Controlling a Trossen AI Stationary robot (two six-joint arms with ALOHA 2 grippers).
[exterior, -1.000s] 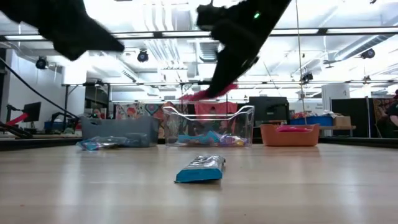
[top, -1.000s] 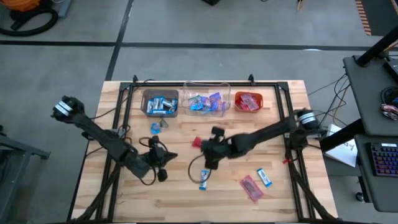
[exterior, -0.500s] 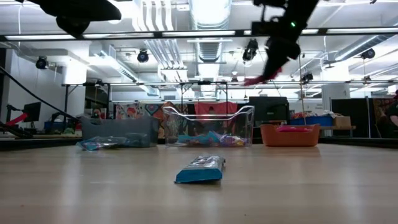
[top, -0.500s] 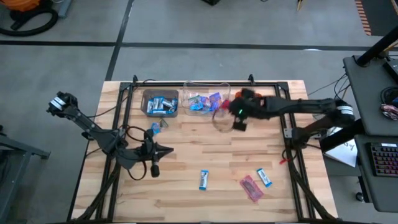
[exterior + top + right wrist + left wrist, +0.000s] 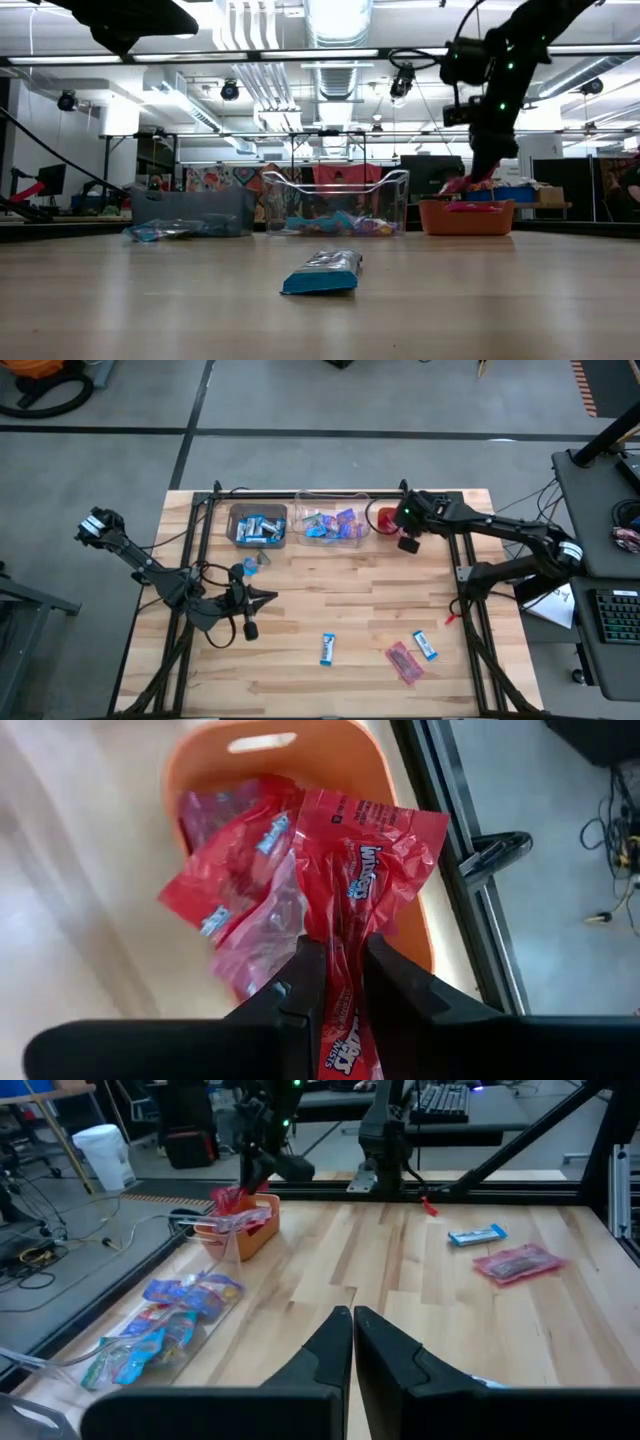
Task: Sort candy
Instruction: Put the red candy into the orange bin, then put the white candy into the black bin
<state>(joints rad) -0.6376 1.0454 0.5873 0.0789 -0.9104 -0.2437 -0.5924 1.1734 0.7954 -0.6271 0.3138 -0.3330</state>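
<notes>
A: Where's the right hand (image 5: 335, 982) rn?

B: Over the orange bin (image 5: 384, 520) at the far side of the tabletop (image 5: 330, 600). Fingers pinched tight on a red candy (image 5: 362, 860); wrapper hangs just above the other red candies (image 5: 225, 860) already in that bin. In the low view the hand (image 5: 478, 170) sits right above the bin's (image 5: 466, 216) rim.

A: Left hand?

B: Left hand (image 5: 262, 598) hovers over the left-middle of the tabletop, fingers (image 5: 326, 1352) pressed together w/ nothing between them.

A: Other bins?

B: Clear bin (image 5: 332, 520) in the middle of the far row has blue and purple mixed candies (image 5: 330, 523). Grey bin (image 5: 258, 526) to its left has blue-and-white candies (image 5: 260, 528).

A: Loose stuff?

B: One blue candy (image 5: 249, 566) lies just in front of the grey bin. Another blue-and-white candy (image 5: 327, 649) lies near the tabletop's front, middle; it's the closest thing in the low view (image 5: 322, 272). Further right, a red candy (image 5: 403, 661) w/ a blue-and-white candy (image 5: 425, 646) just beside it, both flat on the wood, well apart from the bins.
</notes>
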